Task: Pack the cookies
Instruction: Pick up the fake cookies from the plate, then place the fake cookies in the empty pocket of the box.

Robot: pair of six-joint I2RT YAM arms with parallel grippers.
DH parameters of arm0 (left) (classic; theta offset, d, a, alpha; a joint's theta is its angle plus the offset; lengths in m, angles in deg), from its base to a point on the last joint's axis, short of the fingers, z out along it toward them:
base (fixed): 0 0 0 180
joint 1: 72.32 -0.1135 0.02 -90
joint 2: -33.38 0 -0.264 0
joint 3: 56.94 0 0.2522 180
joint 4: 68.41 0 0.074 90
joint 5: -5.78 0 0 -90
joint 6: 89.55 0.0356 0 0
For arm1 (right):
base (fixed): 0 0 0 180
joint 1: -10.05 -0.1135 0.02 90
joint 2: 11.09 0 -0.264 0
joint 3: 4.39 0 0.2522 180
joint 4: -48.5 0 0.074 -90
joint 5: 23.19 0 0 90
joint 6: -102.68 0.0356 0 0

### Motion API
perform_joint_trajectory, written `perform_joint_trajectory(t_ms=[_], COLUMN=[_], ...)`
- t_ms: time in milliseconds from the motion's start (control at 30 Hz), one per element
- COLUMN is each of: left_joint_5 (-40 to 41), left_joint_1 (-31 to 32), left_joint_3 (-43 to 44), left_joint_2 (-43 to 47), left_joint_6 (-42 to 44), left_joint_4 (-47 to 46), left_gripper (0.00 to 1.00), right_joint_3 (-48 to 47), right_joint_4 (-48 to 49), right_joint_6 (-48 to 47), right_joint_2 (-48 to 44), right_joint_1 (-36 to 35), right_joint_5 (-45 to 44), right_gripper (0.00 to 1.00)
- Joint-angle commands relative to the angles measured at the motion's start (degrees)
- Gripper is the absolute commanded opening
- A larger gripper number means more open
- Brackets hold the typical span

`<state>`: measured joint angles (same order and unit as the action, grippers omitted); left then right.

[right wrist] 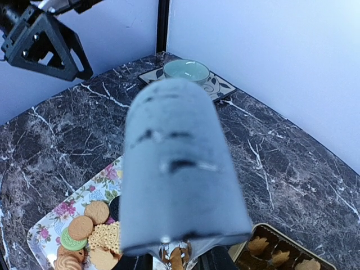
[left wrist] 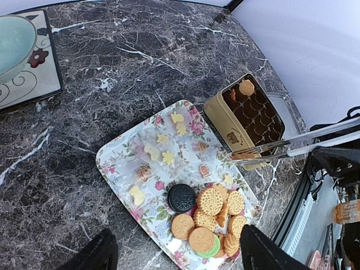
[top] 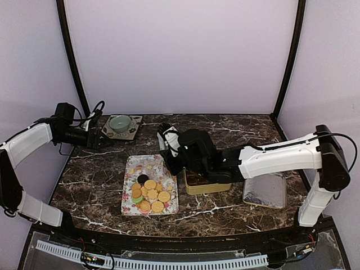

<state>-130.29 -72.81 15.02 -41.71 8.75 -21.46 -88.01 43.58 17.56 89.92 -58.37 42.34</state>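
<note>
Packing is, by my judgement, only just begun. Most of the cookies [left wrist: 211, 222] lie heaped at the near end of the flowered tray [left wrist: 121, 154]. The tray sits on the bench [top: 236, 129] a little left of centre, toward the near edge. About a dozen are there, mostly golden, with a dark cookie [left wrist: 181, 198] beside the heap and a green one under it. The far half of the tray holds no round cookies that I can see.

The gold tin [left wrist: 219, 118] stands just right of the tray, touching it or nearly so. From the left wrist view its brown paper cups [left wrist: 256, 115] look mostly unfilled, with one packed cookie [left wrist: 246, 87] in the far corner. The right wrist view shows golden shapes in a few cups along another side. These are probably more cookies, though I cannot be sure. A silvery lid [top: 265, 190] lies to the right of the tin, toward the near right corner.

The right tool [top: 170, 152] is clamped on a pair of tongs [left wrist: 329, 128]. Their tips pinch a golden cookie [left wrist: 246, 155] over the seam between tray and tin. The left tool [top: 97, 138] hangs spread wide and holds nothing. It is near the far left corner, beside a green bowl [top: 120, 122] on a patterned mat [top: 135, 134].

Nearly the whole heap has yet to go into the cups, and the lid is off.
</note>
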Motion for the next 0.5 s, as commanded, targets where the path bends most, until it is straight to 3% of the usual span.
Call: perform_joint_trajectory(t_ms=[0, 233, 467], left_joint_5=[-1.06, -1.49, -1.56], left_joint_1=[-0.27, -0.27, -0.25], left_joint_3=[1.22, 1.05, 0.87], left_joint_2=[0.47, 0.43, 0.65], left_joint_6=[-0.48, -0.82, -0.93], left_joint_4=[1.02, 0.93, 0.84], left_gripper=[0.77, 0.77, 0.77], right_joint_3=[-1.80, 3.41, 8.58], right_joint_4=[3.30, 4.35, 5.48], right_joint_6=[-0.25, 2.40, 4.55], right_joint_2=[-8.11, -15.91, -16.26], right_joint_1=[2.33, 7.74, 11.03], right_joint_5=[-0.48, 0.49, 1.67], right_gripper=[0.19, 0.19, 0.19])
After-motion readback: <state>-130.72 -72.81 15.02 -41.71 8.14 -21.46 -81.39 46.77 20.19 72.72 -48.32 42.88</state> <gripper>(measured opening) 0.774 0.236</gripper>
